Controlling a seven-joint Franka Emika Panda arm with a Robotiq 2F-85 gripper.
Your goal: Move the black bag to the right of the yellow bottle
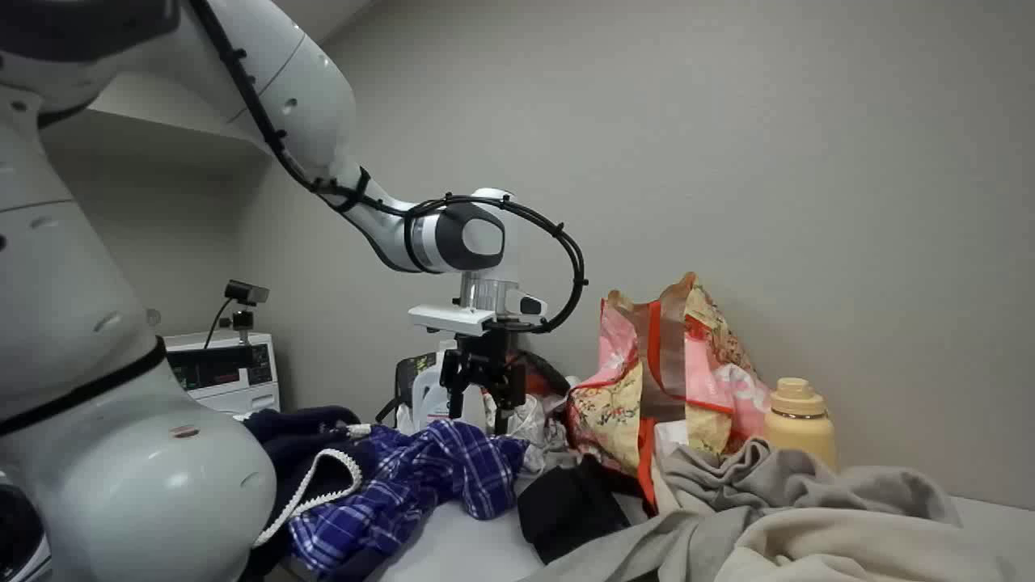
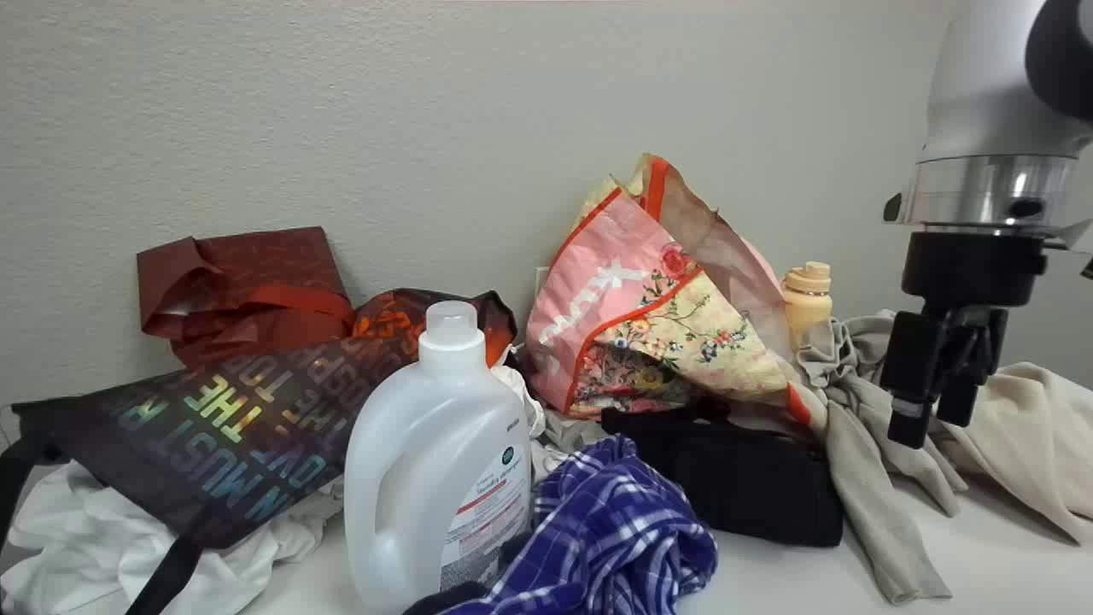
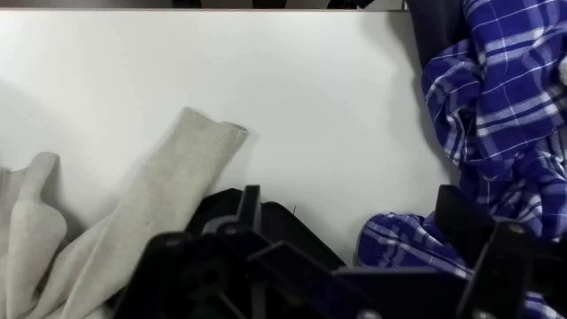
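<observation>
Black bag (image 2: 751,491) lies on the table (image 3: 328,88) before the floral bag (image 2: 662,325), my empty fingers (image 2: 909,423) apart and higher up, so I judge this the reach, next needing alignment, descent, then a pinch.

Arm (image 1: 299,105) glossy white, rounded shells (image 1: 145,477), fine seams (image 1: 36,205), dark grey joint covers (image 1: 449,234). Lower down, black band (image 1: 81,390), small reddish-brown mark (image 1: 184,432). Black cable (image 1: 579,267) tied at intervals, wide loop toward the far end. Silvery collar (image 2: 995,192), flat white bar (image 1: 451,318). Gripper (image 2: 932,424) black, angular, jointed links; round grey screw heads (image 3: 368,314) in the wrist view
</observation>
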